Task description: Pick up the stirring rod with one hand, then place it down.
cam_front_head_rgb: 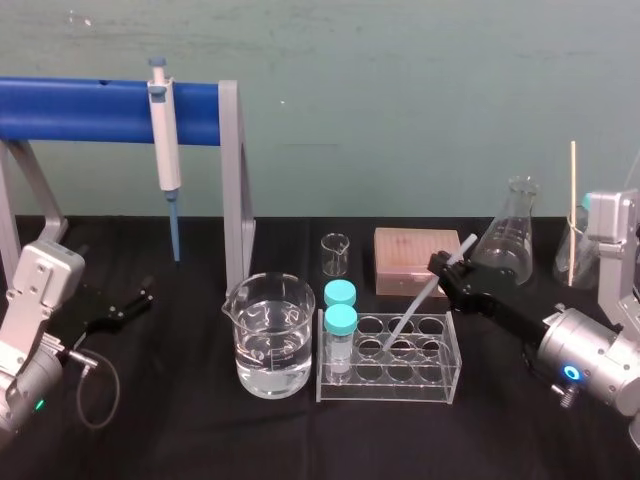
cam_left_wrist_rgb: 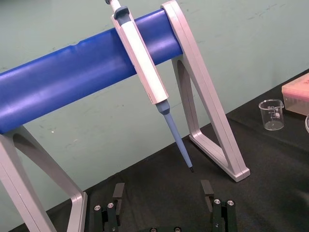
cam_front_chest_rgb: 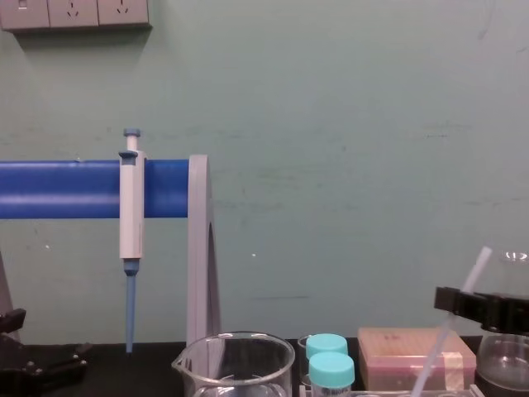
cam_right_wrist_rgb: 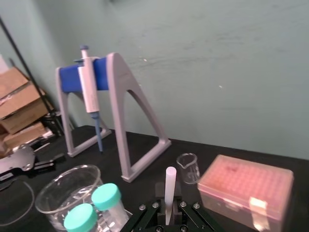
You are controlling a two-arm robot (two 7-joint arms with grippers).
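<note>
While a black tabletop (cam_front_head_rgb: 180, 420) meets a pale green wall (cam_front_head_rgb: 400, 100), the stirring rod (cam_front_head_rgb: 410, 318), thin, straight and milky white, slants in the right gripper (cam_front_head_rgb: 447, 270), clamped above its middle, lower end in a clear tube rack (cam_front_head_rgb: 440, 385); the left gripper (cam_front_head_rgb: 140, 298) rests splayed at the table's left.

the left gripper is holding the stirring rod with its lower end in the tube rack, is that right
Not the left: the right gripper is shut on the stirring rod, its lower end in the tube rack, as the head view shows. The left gripper sits open, far left.
</note>
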